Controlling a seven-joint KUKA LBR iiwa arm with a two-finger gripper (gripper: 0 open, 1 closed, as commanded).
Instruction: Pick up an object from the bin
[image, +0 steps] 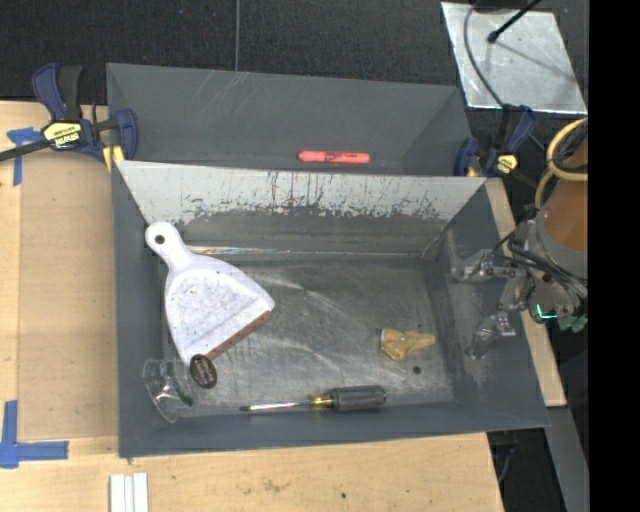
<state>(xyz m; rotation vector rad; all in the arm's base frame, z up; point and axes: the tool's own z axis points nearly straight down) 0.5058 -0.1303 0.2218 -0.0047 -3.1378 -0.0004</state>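
My gripper (480, 300) hangs over the bin's right sloping wall, its two metal fingers spread apart and open with nothing between them. Nearest to it, a small tan crumpled lump (405, 343) lies on the bin floor to its lower left, apart from the fingers. A screwdriver (322, 401) with a black handle and thin shaft lies along the front edge of the floor.
A white dustpan (207, 300) lies at the left, handle pointing to the back left. In the front left corner a clear glass (165, 386) rests on its side, with a dark brown disc (203, 371) beside it. The arm enters from the right rim.
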